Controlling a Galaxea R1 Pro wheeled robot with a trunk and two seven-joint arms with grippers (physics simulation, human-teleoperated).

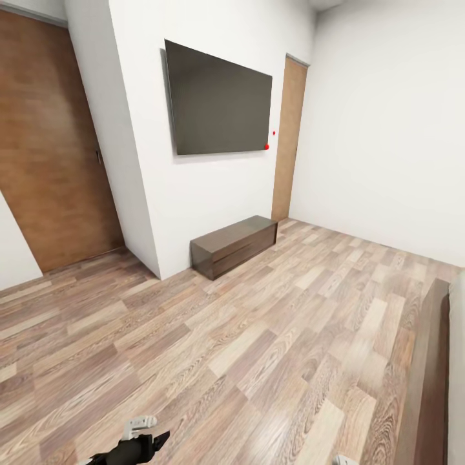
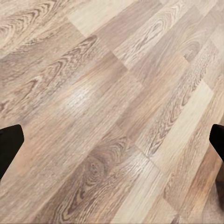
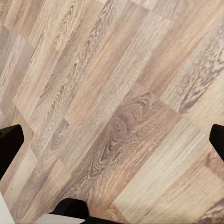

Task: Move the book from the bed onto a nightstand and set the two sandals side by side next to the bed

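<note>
The left claw [image 2: 112, 140] hangs over bare wood-plank floor [image 2: 107, 93], its two dark fingertips [image 2: 9, 144] at opposite edges of the left wrist view, spread wide with nothing between them. The right claw [image 3: 112, 140] hangs the same way above the planks, jaws wide apart and empty, with a dark rounded piece of the robot [image 3: 70, 209] below it in the right wrist view. In the head view the left arm [image 1: 135, 442] pokes in at the bottom, low over the floor. Ahead of both claws, well apart from them, a low dark-brown cabinet [image 1: 234, 245] stands against a white wall [image 1: 142, 97] under a dark wall-mounted screen [image 1: 218, 102]. A wooden door [image 1: 51, 155] stands ahead to the left of the left claw, and a narrower door [image 1: 289, 139] lies beyond the cabinet. To the right of the right claw runs the dark-brown edge of the bed [image 1: 427, 381], with a strip of its light-grey mattress at the frame's border.
</note>
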